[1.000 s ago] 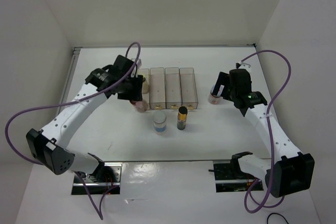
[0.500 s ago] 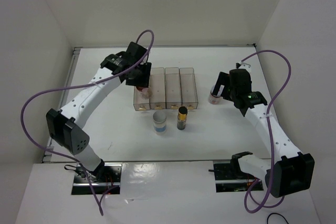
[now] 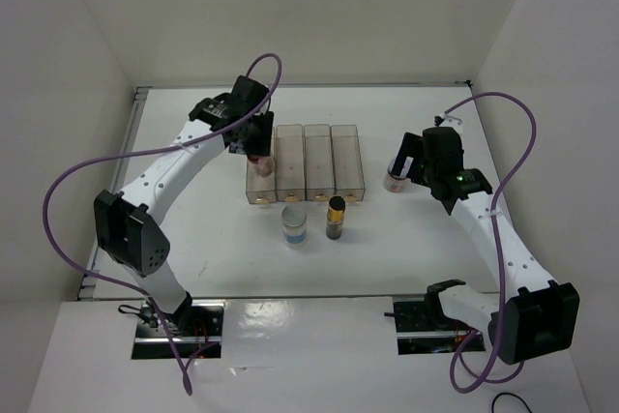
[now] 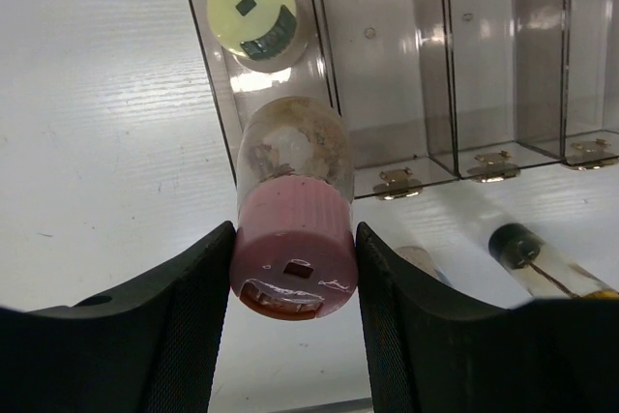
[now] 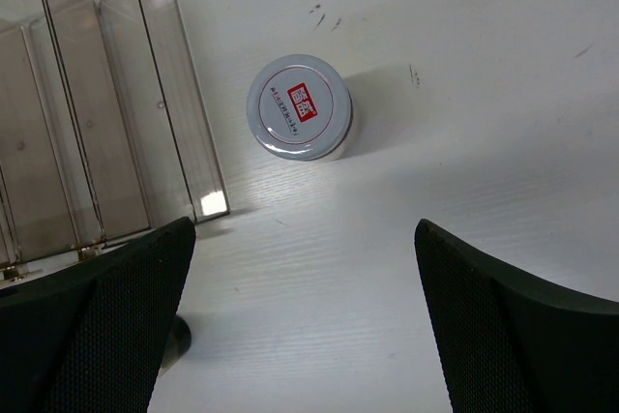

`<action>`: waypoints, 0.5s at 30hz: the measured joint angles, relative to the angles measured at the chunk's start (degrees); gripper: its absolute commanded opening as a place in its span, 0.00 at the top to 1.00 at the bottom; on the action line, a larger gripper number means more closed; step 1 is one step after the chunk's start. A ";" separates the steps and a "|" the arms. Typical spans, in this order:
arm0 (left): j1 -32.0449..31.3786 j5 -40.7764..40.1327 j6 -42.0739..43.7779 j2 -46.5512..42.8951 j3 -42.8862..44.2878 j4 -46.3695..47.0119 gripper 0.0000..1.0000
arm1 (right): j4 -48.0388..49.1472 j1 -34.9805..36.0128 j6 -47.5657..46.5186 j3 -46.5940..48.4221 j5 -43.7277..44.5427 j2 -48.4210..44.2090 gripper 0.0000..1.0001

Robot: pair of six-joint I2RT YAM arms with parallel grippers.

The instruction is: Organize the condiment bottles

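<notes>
The left gripper [image 4: 294,273] is clenched on the pink-capped clear bottle [image 4: 290,157], long axis vertical, over the leftmost clear rectangular plastic bin [image 4: 207,65] toward the desk's far-left corner. The bin's cream bottle with yellow-green cap [image 4: 253,9] stands just farther back. The right gripper [image 5: 303,258] hangs released near the white purplish-lidded bottle [image 5: 298,106] by the right edge.

Left claw [image 4: 293,282] clamps the pink-capped bottle [image 4: 290,157], arm [image 3: 179,163] stretched forward; right claw [image 5: 305,239] hangs spread wide.
</notes>
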 measured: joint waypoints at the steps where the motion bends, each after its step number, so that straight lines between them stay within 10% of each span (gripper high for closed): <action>1: 0.39 -0.07 0.07 0.11 -0.31 0.26 0.62 | -0.02 0.00 0.00 0.00 0.00 0.00 0.02; 15: 2.95 0.76 1.49 3.04 -3.69 4.04 0.62 | 0.00 0.00 0.00 0.00 0.17 0.00 0.02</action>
